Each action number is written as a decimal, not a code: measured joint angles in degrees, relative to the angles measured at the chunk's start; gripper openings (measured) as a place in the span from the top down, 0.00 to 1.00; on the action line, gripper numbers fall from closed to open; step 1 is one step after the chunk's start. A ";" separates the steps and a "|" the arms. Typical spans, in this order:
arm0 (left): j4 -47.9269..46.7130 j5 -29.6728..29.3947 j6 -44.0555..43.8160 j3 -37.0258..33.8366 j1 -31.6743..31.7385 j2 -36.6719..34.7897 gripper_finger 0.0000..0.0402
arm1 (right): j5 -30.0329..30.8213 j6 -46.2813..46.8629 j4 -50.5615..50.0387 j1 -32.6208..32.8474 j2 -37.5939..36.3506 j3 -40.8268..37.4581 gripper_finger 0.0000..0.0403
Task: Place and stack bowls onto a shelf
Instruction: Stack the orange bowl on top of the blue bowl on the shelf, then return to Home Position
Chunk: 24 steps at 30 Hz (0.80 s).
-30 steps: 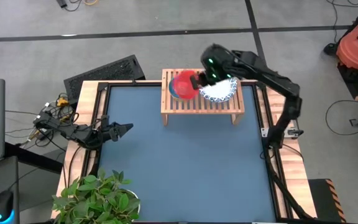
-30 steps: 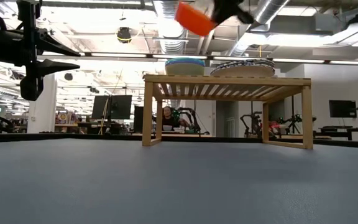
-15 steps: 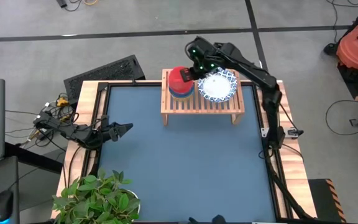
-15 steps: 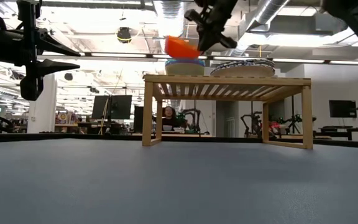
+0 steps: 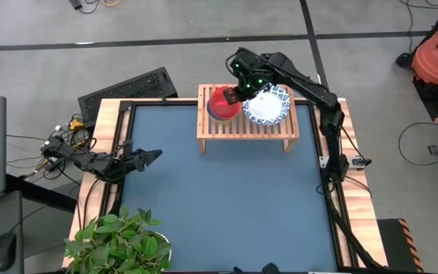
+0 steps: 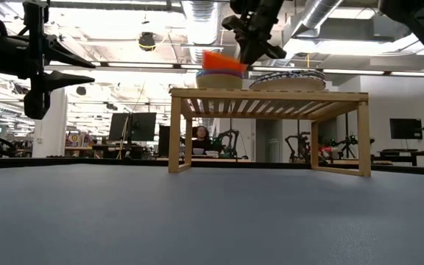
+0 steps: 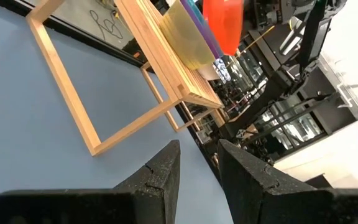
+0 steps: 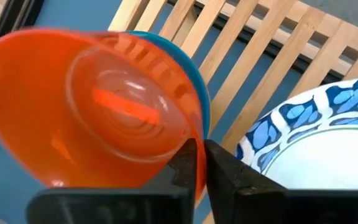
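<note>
The light-wood shelf [image 5: 248, 122] stands at the table's far edge. On its left part sits a stack of small bowls [image 6: 219, 79], yellow lowest, with the teal rim [image 8: 196, 84] showing under the red bowl [image 5: 222, 101]. My right gripper [image 5: 239, 96] is above the stack, opening to let go of the red bowl. A stack of blue-and-white bowls [image 5: 268, 106] rests on the shelf's right part. My left gripper [image 5: 155, 156] hovers empty near the table's left edge, its fingers a narrow gap apart [image 7: 197, 163]. My right gripper still has the red bowl's rim [image 8: 190, 138] between its two fingers, on the side toward the blue-and-white bowls. The fingers come from above, slanting down. The bowl is tilted, its held side lower, and its underside meets the top of the small-bowl stack [image 6: 224, 71].
A potted plant [image 5: 120, 240] stands at the table's near left corner. A black ribbed mat [image 5: 128, 87] lies beyond the far left corner. The blue tabletop [image 5: 219, 198] stretches in front of the shelf.
My right gripper has come down toward the shelf's left part with the red bowl. The bowl has gone from well above the shelf down onto the small-bowl stack, still tilted.
</note>
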 joint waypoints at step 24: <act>-0.06 -0.35 -0.01 -0.01 0.00 0.00 0.77 | 0.30 -8.00 6.51 1.45 -11.37 0.03 0.66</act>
